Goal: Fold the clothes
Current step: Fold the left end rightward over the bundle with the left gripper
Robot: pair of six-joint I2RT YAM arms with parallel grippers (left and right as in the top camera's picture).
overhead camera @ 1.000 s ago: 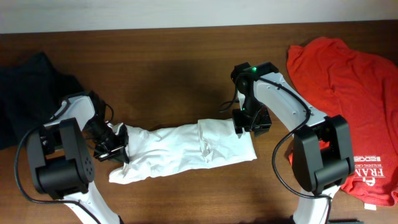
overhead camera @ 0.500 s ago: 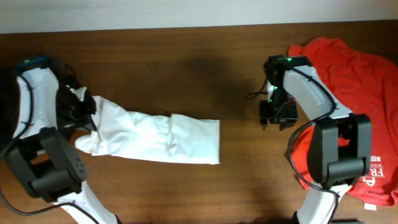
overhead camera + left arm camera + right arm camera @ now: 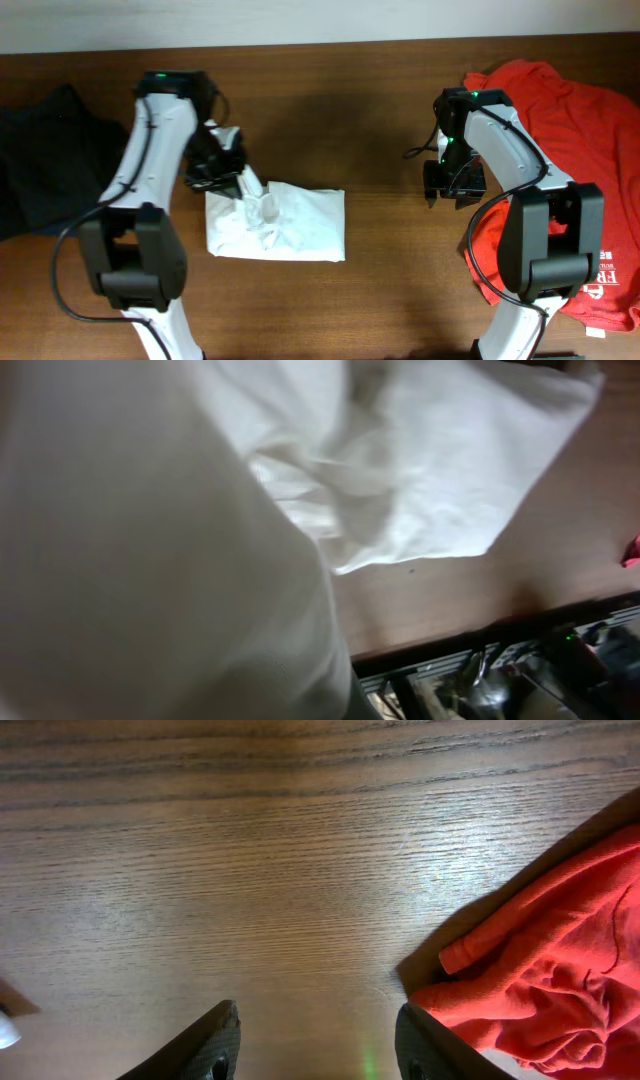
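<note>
Pinched a raised end of the half-folded white T-shirt (image 3: 300,215) in the left gripper (image 3: 222,165), held the right gripper (image 3: 317,1038) spread and empty, left the red T-shirt (image 3: 560,110) unfolded.

The desk (image 3: 300,870) is dark wood, fine-grained with a soft sheen. The white shirt (image 3: 295,215) and red shirt (image 3: 570,120) are matt, creased cloth. The fingers (image 3: 215,1045) look matt black.

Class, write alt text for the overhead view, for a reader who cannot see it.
A partly folded white T-shirt lies on a dark wooden table, one end lifted by the left arm's jaws. The right arm's jaws hang open, empty, beside a crumpled red T-shirt.
</note>
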